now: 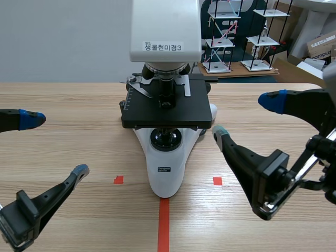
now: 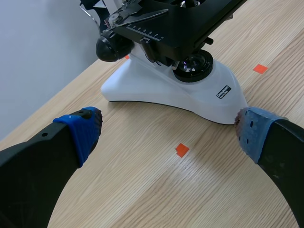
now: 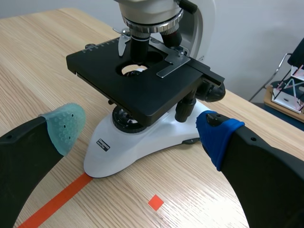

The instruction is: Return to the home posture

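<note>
A biological microscope [image 1: 165, 173] stands at the middle of the wooden tabletop [image 1: 73, 105]. Its white base points toward the robot, and its black stage [image 1: 166, 111] sits under the objectives. A white label with Korean lettering is on the head [image 1: 164, 26].

The left arm [image 1: 31, 210] comes in low at its own side. The left jaws are wide apart and hold nothing. One blue pad [image 1: 30, 119] is level with the stage, and the other pad [image 1: 80, 170] is nearer the robot, beside the left orange-red square [image 1: 118, 180]. In the scene view both pads are well apart from the microscope. In the left wrist view the microscope [image 2: 156, 90] lies ahead of the spread pads [image 2: 83, 128], with a tape square [image 2: 182, 150] on the wood between them.

The right arm [image 1: 273, 178] comes in from the other side. The right jaws are also wide apart and empty. The blue pad [image 1: 273, 101] is raised beside the stage. The grey-green pad [image 1: 220, 134] is near the right edge of the base, and I cannot tell whether it is clear of it. In the right wrist view the microscope [image 3: 142, 137] stands ahead of and between the grey-green pad [image 3: 64, 124] and the blue pad [image 3: 218, 135].

The orange-red tape line [image 1: 164, 226] runs from the tip of the base toward the robot. Behind the tabletop are tiered white racks [image 1: 223, 37] and a cardboard box [image 1: 321, 44].
</note>
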